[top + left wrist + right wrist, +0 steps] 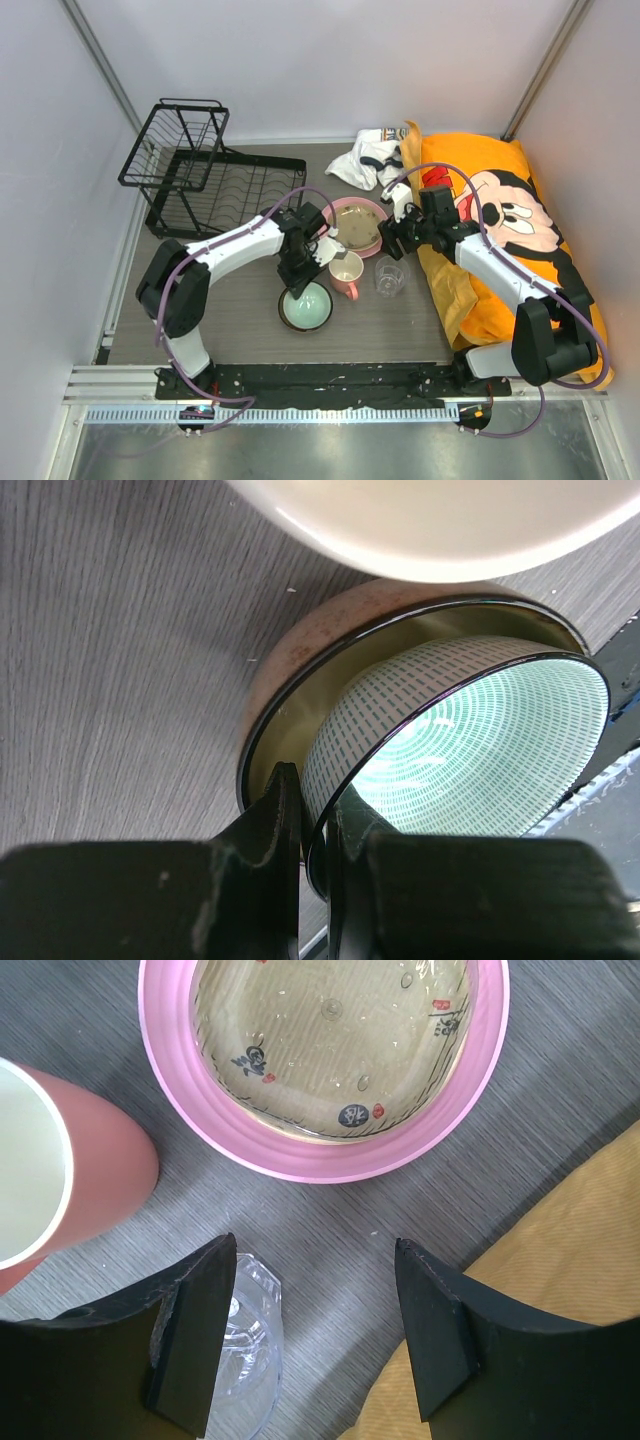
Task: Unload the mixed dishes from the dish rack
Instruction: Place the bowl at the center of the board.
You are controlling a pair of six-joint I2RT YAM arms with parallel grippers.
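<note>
The dish rack (205, 170), black wire, stands at the back left with nothing in it. My left gripper (297, 272) (318, 815) is shut on the rim of the mint-green bowl (306, 308) (480, 750), one finger inside and one outside. The pink mug (347, 276) (60, 1180) stands just right of the bowl, and the clear glass cup (389, 277) (250, 1350) is beside it. Behind them the tan dish (356, 224) (330, 1040) lies in the pink plate (378, 212) (300, 1155). My right gripper (395, 240) (315, 1250) hangs open above the table between plate and glass, holding nothing.
An orange Mickey Mouse cushion (500, 220) (570, 1250) fills the right side, under my right arm. A crumpled white cloth (368, 155) lies at the back centre. White walls close in the table on three sides.
</note>
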